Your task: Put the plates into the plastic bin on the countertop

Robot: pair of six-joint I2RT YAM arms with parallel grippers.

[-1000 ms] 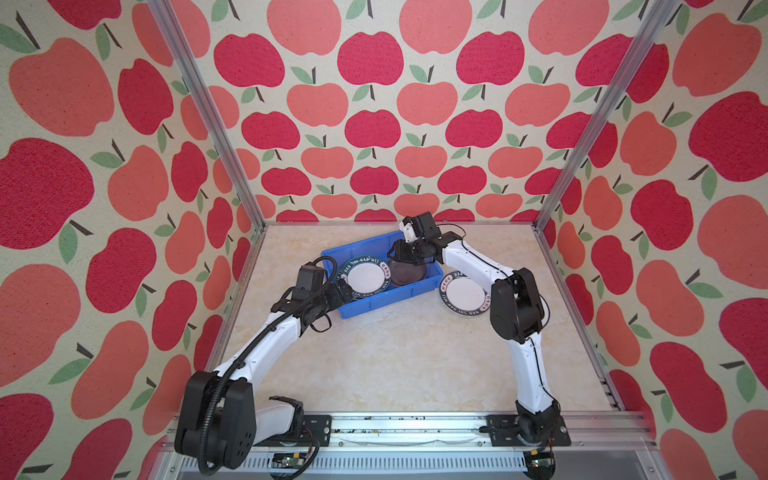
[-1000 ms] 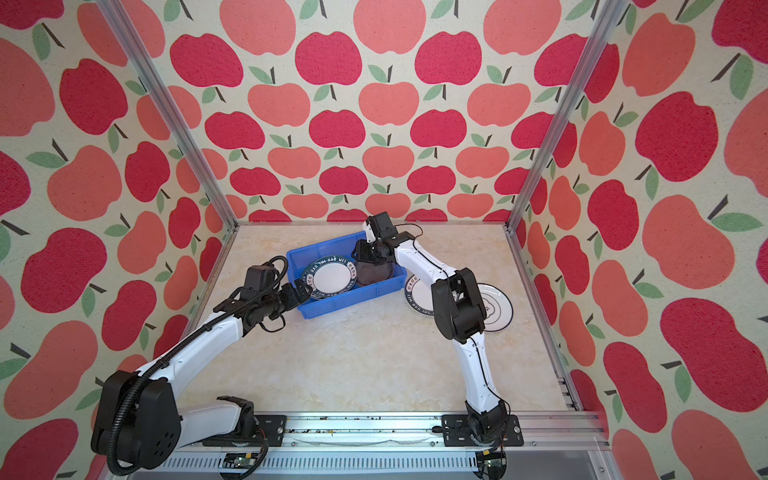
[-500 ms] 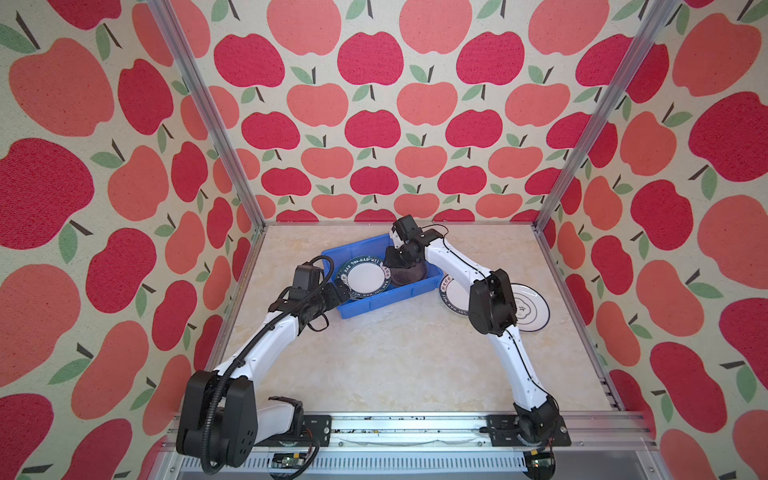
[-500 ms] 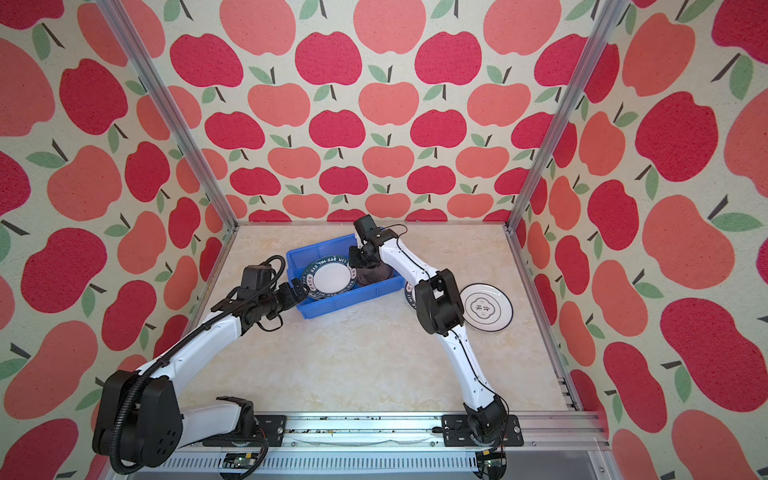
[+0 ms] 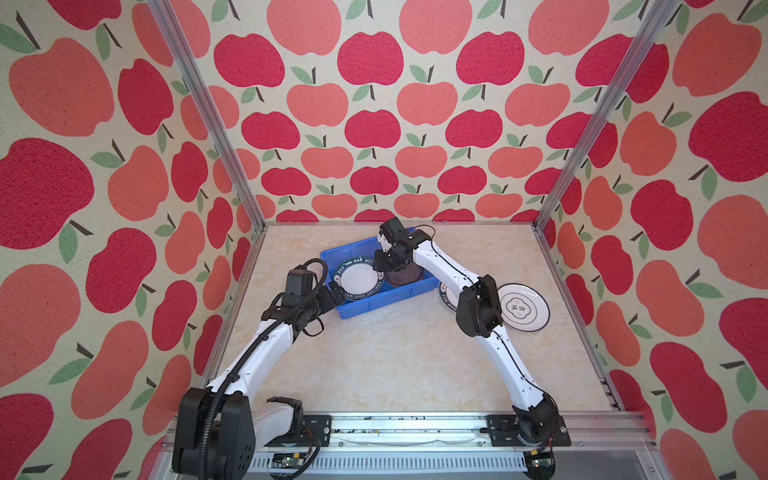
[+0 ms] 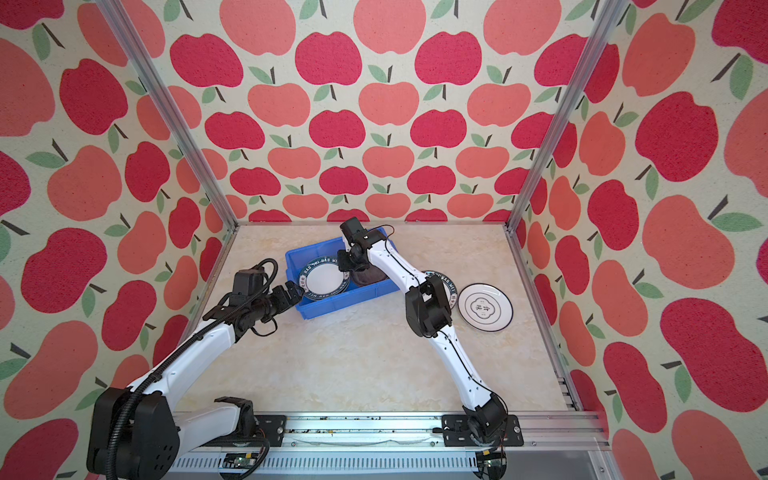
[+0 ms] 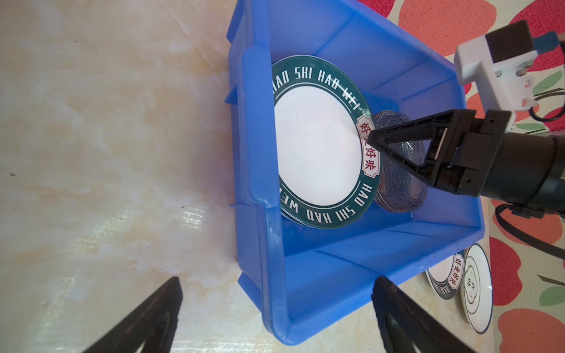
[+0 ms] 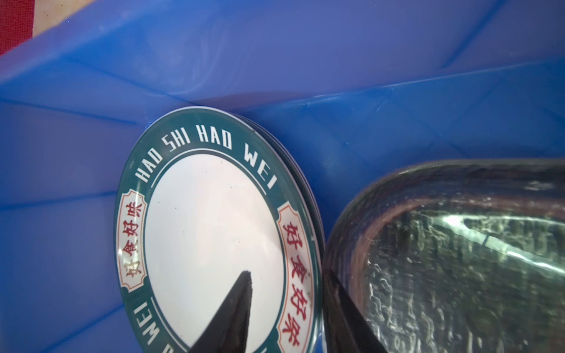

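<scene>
**Two plates outside; elbow shifted**

Left gripper (image 7: 276,279) is held agape at a corner of the blue bin (image 7: 253,152). Inside, a green-rimmed plate (image 7: 318,146) and glass plates (image 7: 397,189) are overhung by the right gripper (image 7: 375,143); its grip cannot be told. The emblem plate (image 5: 521,307), earlier hidden by the elbow (image 5: 478,305), is exposed on marble countertop (image 5: 395,357) within apple-patterned walls (image 5: 374,124). Its lettered neighbour (image 7: 441,276) is shown clearer from the left wrist.
</scene>
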